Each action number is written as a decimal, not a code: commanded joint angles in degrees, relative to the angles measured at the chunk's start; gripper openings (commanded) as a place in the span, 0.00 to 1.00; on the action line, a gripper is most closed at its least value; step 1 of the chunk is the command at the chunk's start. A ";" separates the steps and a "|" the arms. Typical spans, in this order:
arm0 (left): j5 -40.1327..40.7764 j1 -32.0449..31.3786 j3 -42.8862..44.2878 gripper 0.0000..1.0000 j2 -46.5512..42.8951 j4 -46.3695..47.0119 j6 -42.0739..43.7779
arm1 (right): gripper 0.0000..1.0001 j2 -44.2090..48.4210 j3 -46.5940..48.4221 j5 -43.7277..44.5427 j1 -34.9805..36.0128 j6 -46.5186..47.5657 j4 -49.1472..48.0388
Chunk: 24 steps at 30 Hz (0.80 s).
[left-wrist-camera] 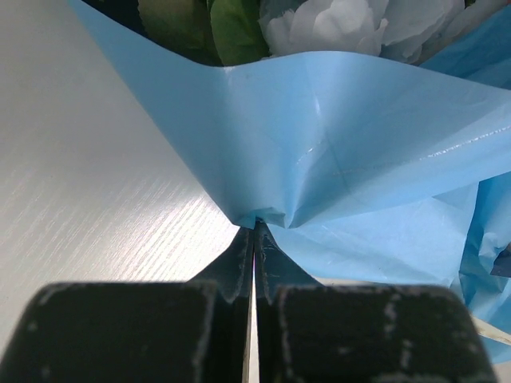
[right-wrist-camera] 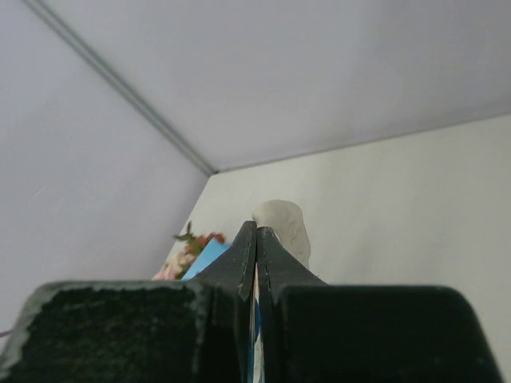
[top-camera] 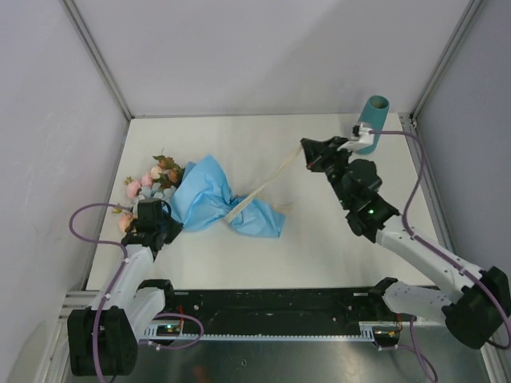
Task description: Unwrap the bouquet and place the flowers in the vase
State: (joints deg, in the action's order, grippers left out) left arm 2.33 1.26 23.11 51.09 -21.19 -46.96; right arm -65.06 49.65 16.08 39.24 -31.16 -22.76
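Observation:
The bouquet lies on the left half of the table, with its flowers (top-camera: 153, 179) pointing far-left and its light blue wrapping (top-camera: 209, 199) spread toward the middle. My left gripper (top-camera: 168, 227) is shut on a corner of that blue wrapping (left-wrist-camera: 335, 144), with pale blossoms (left-wrist-camera: 335, 24) and green leaves just beyond. A cream ribbon (top-camera: 267, 182) runs from the bundle's waist up to my right gripper (top-camera: 308, 158), which is shut on the ribbon. The teal vase (top-camera: 372, 121) stands upright at the far right corner, behind the right arm.
White walls with metal corner posts close in the table at the back and both sides. A loose ribbon tail (top-camera: 275, 209) lies by the wrap's lower end. The right arm's cable (top-camera: 415, 171) loops near the right table edge.

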 commanded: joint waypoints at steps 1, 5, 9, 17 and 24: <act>1.57 -0.29 2.81 0.00 -1.47 0.04 0.58 | 0.00 5.86 3.95 1.92 -3.33 5.37 4.20; 1.81 -0.29 2.81 0.00 -1.64 0.03 0.41 | 0.00 9.40 8.19 3.11 -6.31 9.74 6.90; 1.63 -0.29 2.73 0.00 -2.18 -0.18 0.19 | 0.00 11.37 12.72 2.83 -9.75 13.28 9.09; 1.46 -0.29 2.67 0.00 -3.44 -0.17 -0.46 | 0.00 13.04 19.86 -0.14 -17.06 20.49 10.19; 0.82 -0.29 2.47 0.00 -4.40 -0.15 -0.97 | 0.00 9.15 28.67 -4.01 -25.46 23.69 11.19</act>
State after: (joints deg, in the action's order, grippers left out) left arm 2.72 1.26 23.46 48.36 -21.82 -47.13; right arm -53.84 72.55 14.83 17.04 -11.53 -11.99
